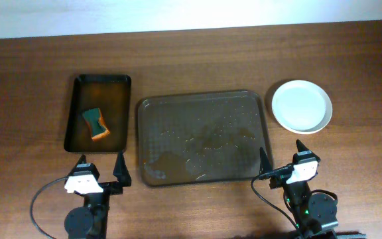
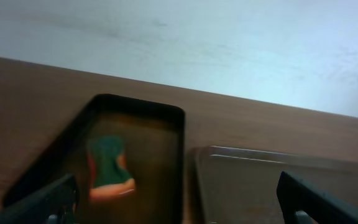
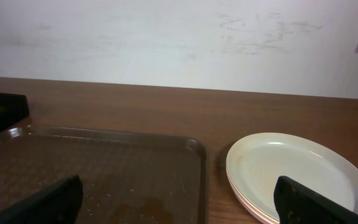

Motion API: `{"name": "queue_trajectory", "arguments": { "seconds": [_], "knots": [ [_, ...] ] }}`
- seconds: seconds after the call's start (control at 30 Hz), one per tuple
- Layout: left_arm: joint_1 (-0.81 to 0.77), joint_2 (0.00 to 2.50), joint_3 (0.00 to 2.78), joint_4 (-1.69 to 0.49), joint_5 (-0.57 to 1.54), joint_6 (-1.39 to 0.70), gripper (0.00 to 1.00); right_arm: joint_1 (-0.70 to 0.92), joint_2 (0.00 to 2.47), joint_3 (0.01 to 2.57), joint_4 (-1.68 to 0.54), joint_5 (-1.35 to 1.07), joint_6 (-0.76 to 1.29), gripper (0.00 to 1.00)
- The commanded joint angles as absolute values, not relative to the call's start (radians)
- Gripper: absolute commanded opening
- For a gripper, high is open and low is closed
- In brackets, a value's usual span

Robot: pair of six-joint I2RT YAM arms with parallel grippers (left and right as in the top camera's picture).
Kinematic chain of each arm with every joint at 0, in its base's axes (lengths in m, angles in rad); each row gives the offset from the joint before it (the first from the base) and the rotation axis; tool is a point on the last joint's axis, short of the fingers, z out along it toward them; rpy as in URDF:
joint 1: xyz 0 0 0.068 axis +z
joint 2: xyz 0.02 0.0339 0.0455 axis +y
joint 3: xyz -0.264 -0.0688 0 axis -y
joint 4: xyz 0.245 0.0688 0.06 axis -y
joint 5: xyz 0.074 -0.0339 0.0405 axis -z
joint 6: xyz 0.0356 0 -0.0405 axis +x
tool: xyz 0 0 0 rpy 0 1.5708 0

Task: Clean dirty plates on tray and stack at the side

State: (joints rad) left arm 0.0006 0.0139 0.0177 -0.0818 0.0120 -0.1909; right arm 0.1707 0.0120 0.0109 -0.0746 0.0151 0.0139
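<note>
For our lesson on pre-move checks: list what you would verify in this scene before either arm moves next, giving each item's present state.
1. No plates on the large tray: ok.
2. The plate stack sits beside that tray, top surface clean: ok.
3. Three plates in the stack: cannot tell.
4. The sponge lies in the small black tray: ok.
5. The left gripper and right gripper are open and empty: ok.
6. Large tray dry: not ok, wet patches.
</note>
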Motion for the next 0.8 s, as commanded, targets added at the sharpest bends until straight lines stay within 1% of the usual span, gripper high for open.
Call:
{"name": "queue_trajectory", "arguments": {
  "seconds": [0.0,0.77],
  "knots": [
    [0.004,0.005,0.009,-0.083,-0.043,-0.043,1.00,0.163,0.003,0.006,-0.080,0.031,0.007,0.98],
    [0.004,0.005,0.009,-0.083,-0.019,-0.029,1.00,0.163,0.003,0.006,-0.080,0.031,0.007,0.98]
  ]
}}
